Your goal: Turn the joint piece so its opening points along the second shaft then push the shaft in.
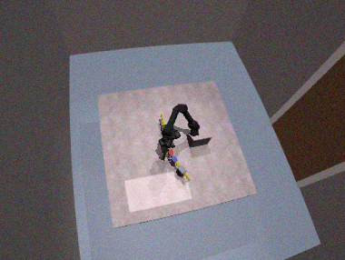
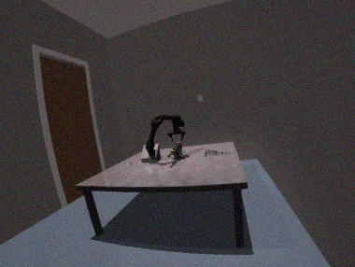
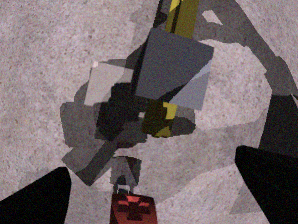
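The red joint piece [image 1: 171, 152] [image 2: 179, 146] [image 3: 134, 207] is at the bottom edge of the wrist view. Behind it in the top view are a blue part [image 1: 174, 159] and a grey block [image 1: 182, 169] on the first yellow shaft [image 1: 188, 179]. The second yellow shaft [image 1: 162, 118] [image 3: 182, 22] runs through its grey block [image 3: 170, 62], and its near end shows below that block, apart from the red piece. My gripper [image 1: 168, 151] [image 2: 177, 139] [image 3: 154, 167] is open and empty above, fingers wide, near the red piece. The direction of the opening is unclear.
A dark upright panel [image 1: 200, 142] stands beside the arm's base. A pale rectangle [image 1: 156, 195] lies near the first shaft's block on the tabletop [image 1: 222, 177]. Arm shadows cross the table around both blocks.
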{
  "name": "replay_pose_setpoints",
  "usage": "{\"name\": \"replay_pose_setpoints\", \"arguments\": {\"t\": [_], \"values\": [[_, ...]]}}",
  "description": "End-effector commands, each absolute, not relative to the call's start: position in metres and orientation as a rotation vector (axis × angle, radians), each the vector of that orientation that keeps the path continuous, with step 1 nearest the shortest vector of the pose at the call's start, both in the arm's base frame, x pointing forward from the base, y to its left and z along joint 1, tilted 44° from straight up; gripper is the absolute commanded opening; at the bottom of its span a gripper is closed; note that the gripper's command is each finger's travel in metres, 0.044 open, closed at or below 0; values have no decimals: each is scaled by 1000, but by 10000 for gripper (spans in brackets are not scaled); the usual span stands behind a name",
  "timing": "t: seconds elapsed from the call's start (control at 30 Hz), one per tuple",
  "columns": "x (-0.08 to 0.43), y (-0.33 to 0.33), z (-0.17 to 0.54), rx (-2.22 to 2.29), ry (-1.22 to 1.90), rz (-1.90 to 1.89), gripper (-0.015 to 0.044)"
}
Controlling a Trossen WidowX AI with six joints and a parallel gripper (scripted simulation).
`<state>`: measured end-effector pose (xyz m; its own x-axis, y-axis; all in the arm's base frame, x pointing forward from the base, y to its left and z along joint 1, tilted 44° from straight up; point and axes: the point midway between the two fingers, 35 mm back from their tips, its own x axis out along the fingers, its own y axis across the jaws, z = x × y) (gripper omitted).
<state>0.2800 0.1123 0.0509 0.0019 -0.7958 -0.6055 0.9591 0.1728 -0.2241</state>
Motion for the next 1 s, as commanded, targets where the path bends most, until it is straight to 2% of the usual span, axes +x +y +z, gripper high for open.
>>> {"name": "replay_pose_setpoints", "arguments": {"t": [0.0,0.2,0.97], "values": [[279,109,47,368,606,-1458,440],[279,107,44,451,504,-1501,440],[279,67,1,451,501,-1501,440]]}}
